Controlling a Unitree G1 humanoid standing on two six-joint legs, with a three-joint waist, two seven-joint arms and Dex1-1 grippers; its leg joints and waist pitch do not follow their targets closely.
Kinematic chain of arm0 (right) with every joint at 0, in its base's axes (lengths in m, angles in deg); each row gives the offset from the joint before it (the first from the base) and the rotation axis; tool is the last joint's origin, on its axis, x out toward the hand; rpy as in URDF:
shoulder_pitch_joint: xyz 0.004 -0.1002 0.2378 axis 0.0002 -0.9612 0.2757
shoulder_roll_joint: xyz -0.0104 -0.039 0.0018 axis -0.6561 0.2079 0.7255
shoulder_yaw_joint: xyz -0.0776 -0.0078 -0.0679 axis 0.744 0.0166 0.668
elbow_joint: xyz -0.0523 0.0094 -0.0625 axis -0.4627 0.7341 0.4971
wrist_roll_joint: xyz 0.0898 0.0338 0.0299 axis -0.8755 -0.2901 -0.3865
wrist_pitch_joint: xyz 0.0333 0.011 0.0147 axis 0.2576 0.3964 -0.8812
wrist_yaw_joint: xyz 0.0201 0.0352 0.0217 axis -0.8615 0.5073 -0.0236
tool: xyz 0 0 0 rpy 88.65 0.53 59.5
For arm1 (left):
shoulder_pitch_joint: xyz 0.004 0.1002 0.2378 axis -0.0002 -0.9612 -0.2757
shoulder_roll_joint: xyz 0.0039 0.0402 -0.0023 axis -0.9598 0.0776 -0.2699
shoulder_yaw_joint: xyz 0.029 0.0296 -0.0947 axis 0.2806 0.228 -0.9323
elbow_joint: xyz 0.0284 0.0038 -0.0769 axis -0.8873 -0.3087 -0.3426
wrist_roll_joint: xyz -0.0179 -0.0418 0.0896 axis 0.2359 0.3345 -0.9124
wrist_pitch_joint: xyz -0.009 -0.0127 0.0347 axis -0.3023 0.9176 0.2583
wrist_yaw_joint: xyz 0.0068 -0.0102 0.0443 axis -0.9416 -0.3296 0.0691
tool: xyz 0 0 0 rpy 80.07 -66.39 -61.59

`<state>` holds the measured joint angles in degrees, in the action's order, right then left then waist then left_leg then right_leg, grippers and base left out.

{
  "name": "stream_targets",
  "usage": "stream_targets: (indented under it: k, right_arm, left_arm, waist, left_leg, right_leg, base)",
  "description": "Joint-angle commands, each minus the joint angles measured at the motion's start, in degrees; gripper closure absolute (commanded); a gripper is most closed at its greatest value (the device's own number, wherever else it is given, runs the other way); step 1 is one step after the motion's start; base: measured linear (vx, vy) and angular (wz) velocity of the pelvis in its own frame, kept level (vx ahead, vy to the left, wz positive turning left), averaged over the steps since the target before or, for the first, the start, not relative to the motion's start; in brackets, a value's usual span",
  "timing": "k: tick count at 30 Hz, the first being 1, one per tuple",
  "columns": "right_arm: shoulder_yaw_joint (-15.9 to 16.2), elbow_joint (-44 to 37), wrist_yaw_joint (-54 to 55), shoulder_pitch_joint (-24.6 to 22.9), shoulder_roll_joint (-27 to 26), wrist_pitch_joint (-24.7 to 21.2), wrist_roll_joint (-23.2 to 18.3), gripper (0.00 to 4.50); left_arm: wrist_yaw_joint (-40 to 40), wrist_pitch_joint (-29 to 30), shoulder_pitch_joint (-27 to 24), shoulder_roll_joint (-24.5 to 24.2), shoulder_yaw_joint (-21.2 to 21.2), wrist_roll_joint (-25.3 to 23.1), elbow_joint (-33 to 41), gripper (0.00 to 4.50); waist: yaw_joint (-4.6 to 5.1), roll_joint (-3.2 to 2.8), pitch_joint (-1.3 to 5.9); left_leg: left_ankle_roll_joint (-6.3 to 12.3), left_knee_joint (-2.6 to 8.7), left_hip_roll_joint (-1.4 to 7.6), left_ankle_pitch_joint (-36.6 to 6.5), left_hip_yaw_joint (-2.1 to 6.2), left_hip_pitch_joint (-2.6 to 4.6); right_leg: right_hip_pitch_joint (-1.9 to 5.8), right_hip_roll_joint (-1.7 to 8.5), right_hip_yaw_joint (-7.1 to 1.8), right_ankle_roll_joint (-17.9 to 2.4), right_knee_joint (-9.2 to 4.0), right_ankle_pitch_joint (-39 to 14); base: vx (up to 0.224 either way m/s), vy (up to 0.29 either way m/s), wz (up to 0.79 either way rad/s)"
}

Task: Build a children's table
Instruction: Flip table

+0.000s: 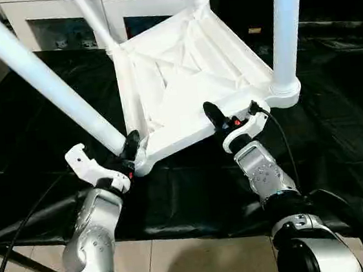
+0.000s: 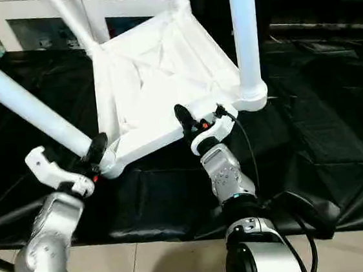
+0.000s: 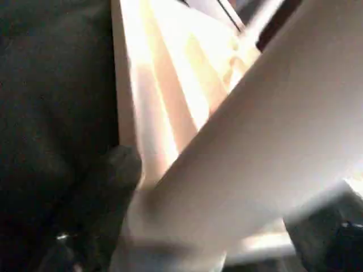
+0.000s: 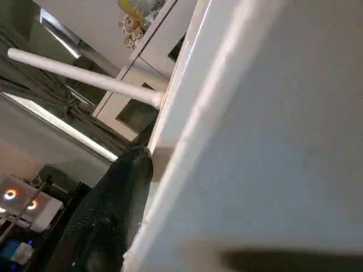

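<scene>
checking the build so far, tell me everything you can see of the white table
The white table looks like smooth plastic. It lies upside down and tilted on the black cover, ribbed underside showing. Four tube legs rise from its corner sockets. The left gripper is at the base of the near left leg; the right gripper clamps the near edge.

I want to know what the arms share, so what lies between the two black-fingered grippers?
In the left eye view, the near edge of the upturned white plastic tabletop spans from the left gripper to the right gripper, over the black table cover.
</scene>
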<state>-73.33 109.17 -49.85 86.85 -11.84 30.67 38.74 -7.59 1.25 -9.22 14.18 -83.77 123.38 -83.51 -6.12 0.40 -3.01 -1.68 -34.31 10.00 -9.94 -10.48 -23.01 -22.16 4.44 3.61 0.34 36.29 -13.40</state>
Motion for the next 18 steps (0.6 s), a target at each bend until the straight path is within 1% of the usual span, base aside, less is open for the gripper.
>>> stream_targets:
  k: [1, 2, 3, 4, 6, 8, 9, 10, 11, 12, 13, 14, 15, 16, 17, 18]
  right_arm:
    - [-1.5, -6.9, 1.2, 1.2, 3.8, 2.9, 1.7, 2.18]
    - [-1.5, -7.1, 1.5, 1.2, 4.0, 3.0, 1.8, 2.18]
    - [-1.2, -7.8, 1.8, 1.2, 4.5, 3.1, 2.2, 2.19]
    - [-0.9, -8.7, 2.1, 1.3, 4.8, 3.3, 2.7, 2.2]
    - [-1.0, -9.6, 2.6, 1.5, 5.1, 3.3, 2.7, 2.21]
    - [-0.6, -10.2, 2.8, 1.5, 5.6, 2.9, 3.3, 2.21]
    - [-0.5, -10.4, 2.8, 1.5, 5.8, 2.8, 3.6, 2.24]
    - [0.1, -10.9, 2.9, 1.4, 6.3, 2.6, 4.3, 2.26]
    - [0.6, -11.4, 3.3, 1.2, 6.8, 2.4, 5.0, 2.28]
    - [1.6, -12.4, 3.5, 0.8, 7.7, 1.8, 6.2, 2.28]
    - [2.7, -13.4, 3.9, 0.4, 8.6, 1.2, 7.5, 2.29]
    - [3.8, -14.5, 4.4, 0.0, 9.4, 0.5, 8.8, 2.29]
    - [5.1, -15.6, 4.9, -0.5, 10.4, 0.1, 10.6, 2.29]
    - [5.8, -16.2, 5.1, -0.8, 10.9, 0.0, 11.5, 2.29]
    - [6.3, -18.2, 7.3, -1.5, 11.8, -0.9, 12.9, 2.29]
    - [6.3, -18.2, 7.3, -1.5, 11.8, -0.9, 12.9, 2.29]
  left_arm:
    - [-2.5, 1.1, -2.4, -2.9, -2.7, 1.0, 1.0, 0.41]
    - [-3.6, 1.3, -2.9, -3.7, -2.7, 1.3, 1.3, 0.41]
    - [-4.4, 1.6, -3.7, -4.9, -3.4, 1.7, 1.0, 0.41]
    - [-5.0, 1.9, -4.5, -6.2, -4.1, 1.8, 0.8, 0.41]
    - [-5.9, 1.5, -5.3, -7.6, -4.4, 1.0, 0.7, 0.41]
    - [-6.9, 1.8, -6.1, -8.7, -4.5, 1.5, 1.1, 0.41]
    - [-7.3, 2.0, -6.3, -9.0, -4.5, 1.7, 1.2, 0.41]
    - [-8.4, 2.3, -6.9, -9.9, -4.0, 1.7, 1.8, 0.41]
    - [-9.7, 2.8, -7.6, -10.8, -3.3, 1.7, 2.6, 0.41]
    - [-11.8, 3.4, -8.6, -12.4, -1.6, 1.2, 4.4, 0.41]
    - [-13.7, 4.2, -9.5, -13.8, 0.1, 1.0, 6.5, 0.41]
    - [-15.5, 5.1, -10.3, -15.2, 1.8, 1.1, 8.4, 0.41]
    - [-17.3, 6.0, -10.9, -16.9, 3.8, 0.7, 10.5, 0.41]
    - [-18.1, 6.2, -11.1, -17.7, 4.7, 0.3, 11.4, 0.41]
    - [-19.2, 5.3, -11.2, -19.6, 8.0, -2.7, 14.0, 0.41]
    - [-19.2, 5.3, -11.2, -19.6, 8.0, -2.7, 14.0, 0.41]
  waist:
    - [0.26, -0.38, 4.17]
    - [0.23, -0.47, 4.16]
    - [0.24, -0.54, 4.12]
    - [0.21, -0.65, 4.08]
    - [0.11, -0.46, 4.02]
    - [0.06, -0.55, 4.02]
    - [0.07, -0.42, 4.08]
    - [-0.12, -0.28, 4.0]
    - [-0.12, -0.26, 3.99]
    - [-0.01, -0.03, 3.94]
    - [-0.06, -0.02, 3.96]
    - [-0.08, -0.16, 4.01]
    - [0.03, 0.05, 3.93]
    - [0.03, -0.11, 3.79]
    - [0.18, 0.29, 3.61]
    - [0.12, 0.17, 3.57]
  left_leg:
    - [3.44, 3.41, 3.39, -2.5, 0.92, 1.94]
    - [2.95, 3.49, 3.41, -3.1, 0.9, 2.07]
    - [2.62, 3.54, 3.41, -3.4, 0.93, 2.04]
    - [1.65, 3.69, 3.44, -4.3, 0.91, 2.27]
    - [1.0, 3.74, 3.43, -5.0, 0.82, 2.39]
    - [0.6, 3.79, 3.36, -5.1, 0.87, 2.32]
    - [0.5, 3.77, 3.34, -5.1, 0.87, 2.33]
    - [0.19, 3.82, 3.34, -5.5, 0.78, 2.49]
    - [0.15, 3.84, 3.32, -5.5, 0.75, 2.43]
    - [0.04, 3.97, 3.3, -5.2, 0.82, 2.13]
    - [-0.03, 4.03, 3.38, -4.9, 0.91, 2.1]
    - [-0.03, 3.97, 3.36, -4.7, 0.88, 2.26]
    - [-0.03, 3.98, 3.35, -4.8, 0.79, 2.29]
    - [-0.32, 4.08, 3.28, -5.7, 0.72, 2.26]
    - [-0.65, 4.24, 3.25, -6.6, 0.63, 2.19]
    - [-1.04, 4.25, 3.21, -7.1, 0.65, 2.19]
  right_leg:
    - [2.38, 3.75, -2.61, -13.4, -3.06, 7.3]
    - [2.32, 3.71, -2.64, -13.2, -3.07, 6.8]
    - [2.31, 3.68, -2.64, -13.0, -3.07, 6.5]
    - [2.18, 3.52, -2.6, -12.5, -3.15, 5.9]
    - [2.15, 3.46, -2.7, -12.0, -3.22, 5.9]
    - [2.3, 3.5, -2.73, -11.2, -3.25, 6.1]
    - [2.34, 3.48, -2.7, -11.0, -3.22, 6.2]
    - [2.19, 3.48, -2.72, -10.7, -3.29, 5.4]
    - [2.18, 3.5, -2.72, -10.6, -3.29, 5.1]
    - [2.31, 3.51, -2.71, -10.3, -3.29, 4.3]
    - [2.34, 3.61, -2.67, -10.0, -3.13, 3.8]
    - [2.21, 3.49, -2.63, -9.8, -3.1, 3.7]
    - [2.08, 3.38, -2.64, -9.7, -3.14, 3.4]
    - [1.97, 3.41, -2.68, -9.6, -3.25, 1.9]
    - [2.04, 3.38, -2.82, -8.9, -3.58, 0.3]
    - [2.03, 3.48, -2.94, -8.0, -3.59, -1.1]
  base:
    - [0.0, 0.0, 0.0]
    - [0.0, 0.0, 0.0]
    - [0.0, 0.0, 0.0]
    - [0.0, 0.0, 0.0]
    - [0.0, 0.0, 0.0]
    - [0.0, 0.0, 0.0]
    - [0.0, 0.0, 0.0]
    - [0.0, 0.0, 0.0]
    - [0.0, 0.0, 0.0]
    - [0.0, 0.0, 0.0]
    - [0.0, 0.0, 0.0]
    - [0.0, 0.0, 0.0]
    - [0.0, 0.0, 0.0]
    - [0.0, 0.0, 0.0]
    - [0.0, 0.0, 0.0]
    - [0.0, 0.0, 0.0]
